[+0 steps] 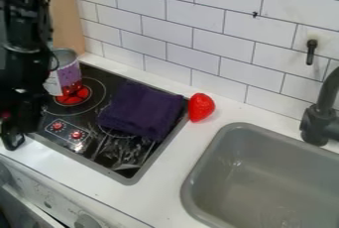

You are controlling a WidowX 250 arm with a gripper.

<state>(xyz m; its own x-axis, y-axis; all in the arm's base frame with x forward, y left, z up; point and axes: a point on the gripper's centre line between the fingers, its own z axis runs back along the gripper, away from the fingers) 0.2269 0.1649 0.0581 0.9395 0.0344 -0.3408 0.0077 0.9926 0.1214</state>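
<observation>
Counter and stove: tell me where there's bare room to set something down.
The counter is bare between the stove and the sink, in front of the red strawberry. The visible basin looks bare too. It's crowded on the stove's rear half, with the purple cloth and can, and at left around the claw.

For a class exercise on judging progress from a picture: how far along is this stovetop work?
Possibly done: the purple cloth lies folded on the stove; the can stands at the red-centred burner. In hand: I can't make out anything held by the gripper near the stove's front-left corner. Possibly left: the strawberry, beside the stove. Overall progress can't be settled.
</observation>
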